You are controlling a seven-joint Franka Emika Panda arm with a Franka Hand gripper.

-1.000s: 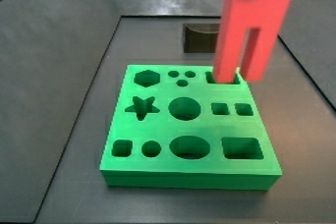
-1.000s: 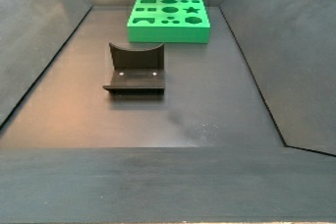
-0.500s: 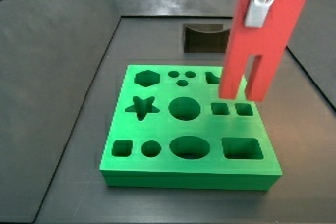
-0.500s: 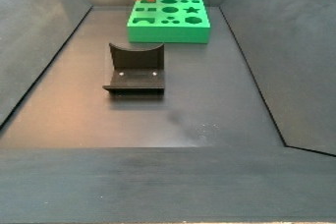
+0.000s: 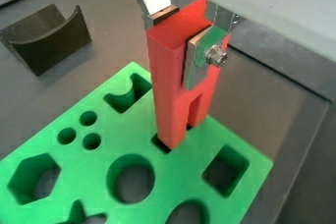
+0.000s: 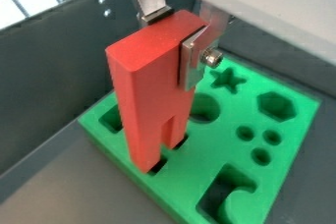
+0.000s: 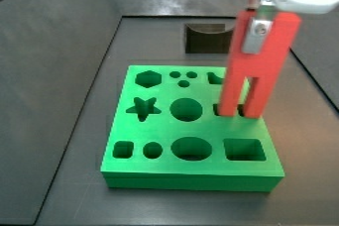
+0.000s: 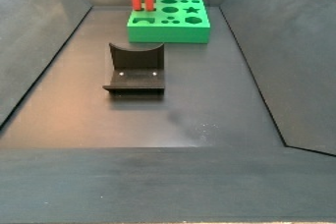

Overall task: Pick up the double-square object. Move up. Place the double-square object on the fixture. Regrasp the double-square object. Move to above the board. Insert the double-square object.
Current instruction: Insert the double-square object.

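Observation:
The double-square object (image 7: 252, 71) is a long red block standing upright with its two prongs pointing down. My gripper (image 7: 269, 30) is shut on its upper end. Both wrist views show a silver finger (image 5: 203, 56) (image 6: 196, 49) pressed flat against each side of the red block (image 5: 171, 81) (image 6: 144, 90). The prong tips meet the pair of small square holes in the green board (image 7: 133, 175) (image 5: 79, 159) (image 6: 296, 135); how deep they sit I cannot tell. The dark fixture (image 8: 134, 71) (image 5: 46, 39) stands apart from the board (image 8: 168, 33).
The board carries other cut-outs: a star (image 7: 143, 108), a hexagon (image 7: 146, 76), circles and a larger square (image 7: 243, 150). Sloping dark walls (image 8: 39, 61) enclose the floor. In a side view the fixture (image 7: 205, 38) stands behind the board.
The gripper has come down with the red block and shifted toward the board's nearer rows, bringing the prongs from above the back row to the pair of small square holes.

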